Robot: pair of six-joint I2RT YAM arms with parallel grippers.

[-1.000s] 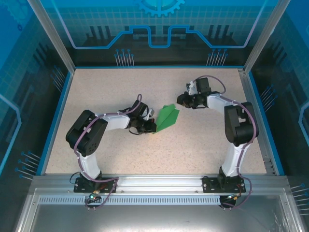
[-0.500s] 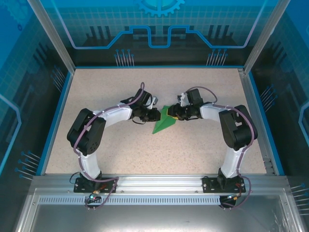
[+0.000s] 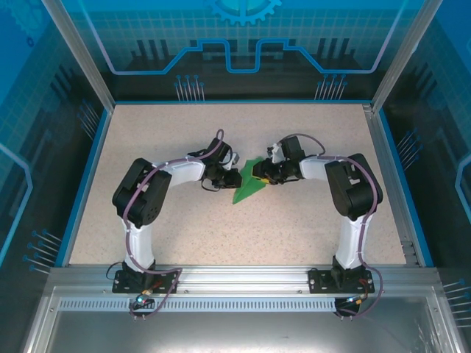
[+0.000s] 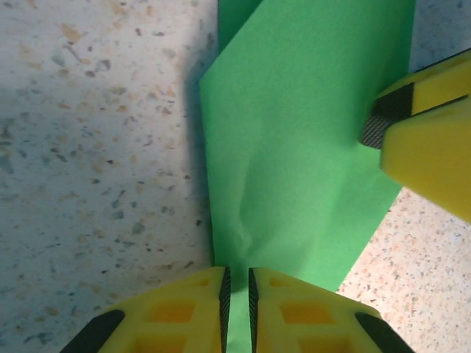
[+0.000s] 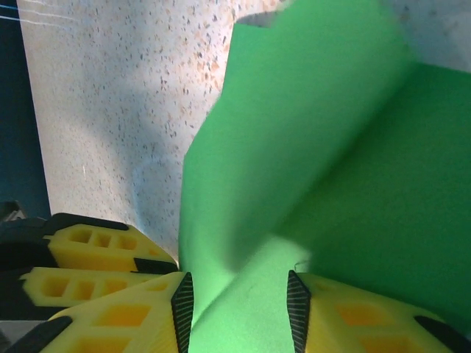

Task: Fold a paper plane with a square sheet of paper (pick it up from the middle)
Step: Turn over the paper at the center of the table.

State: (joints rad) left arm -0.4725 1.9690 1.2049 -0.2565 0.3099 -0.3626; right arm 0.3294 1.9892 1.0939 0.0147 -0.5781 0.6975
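From the top view, the green paper (image 3: 245, 189) lies mid-table (image 3: 162, 132) as a creased pointed wedge. The left gripper (image 3: 231, 179) is at its left edge and the right gripper (image 3: 257, 173) at its far right corner.

On the left wrist view, my left gripper (image 4: 237, 283) is slightly open over the paper's (image 4: 294, 147) near edge, with a right finger (image 4: 430, 147) resting at the opposite edge.

On the right wrist view, the right gripper (image 5: 239, 298) stands parted, a raised flap of paper (image 5: 309, 147) running between its pads without being pinched.

I judge a wing fold is in hand. Next I should close the right on the flap, carry it over, and press the crease while the left anchors.
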